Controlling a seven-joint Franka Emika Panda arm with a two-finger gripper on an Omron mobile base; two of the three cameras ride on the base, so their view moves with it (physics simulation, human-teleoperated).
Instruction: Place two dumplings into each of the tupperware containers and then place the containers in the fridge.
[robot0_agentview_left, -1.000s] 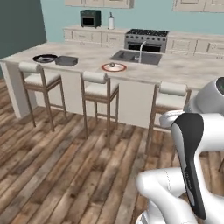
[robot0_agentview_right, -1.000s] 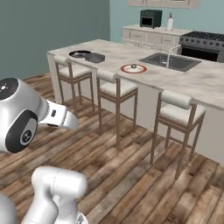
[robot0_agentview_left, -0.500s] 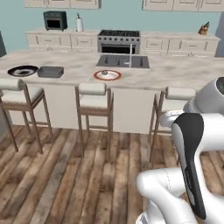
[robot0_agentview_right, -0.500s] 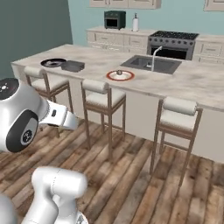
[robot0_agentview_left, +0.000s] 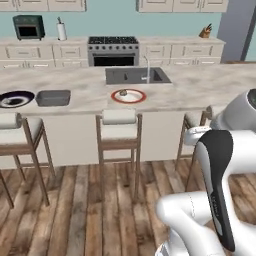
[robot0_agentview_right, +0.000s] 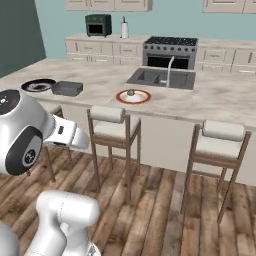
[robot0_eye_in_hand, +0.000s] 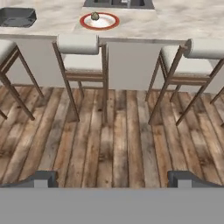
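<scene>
Dumplings haven't been touched yet as far as you can see: one tan-brown lump (robot0_agentview_left: 123, 93) sits on the red-rimmed plate (robot0_agentview_left: 140, 98) on the island counter (robot0_agentview_left: 190, 90), just in front of the sink (robot0_agentview_left: 135, 76); same lump in the hand view (robot0_eye_in_hand: 95, 16) and right base view (robot0_agentview_right: 131, 92). You can't make out a second one at this res. One grey tupperware container (robot0_agentview_left: 52, 97) sits on the counter well to the left of that plate, w/ a dark round plate (robot0_agentview_left: 15, 98) just beside it; whether that box has anything in it you can't tell. The other container isn't something you can pick out for sure. Gripper (robot0_eye_in_hand: 112, 178) is wide apart, nothing betw. the tips, pointing down at the wood floor (robot0_eye_in_hand: 118, 140) and bar stools (robot0_eye_in_hand: 83, 54), well short of the counter. So judge it as basically 0 done: no dumpling loaded, no box moved. Left for you: get in reach of the counter, 2 dumplings per box, then both boxes to the fridge (robot0_agentview_left: 240, 30), prob. the tall grey unit at far right
</scene>
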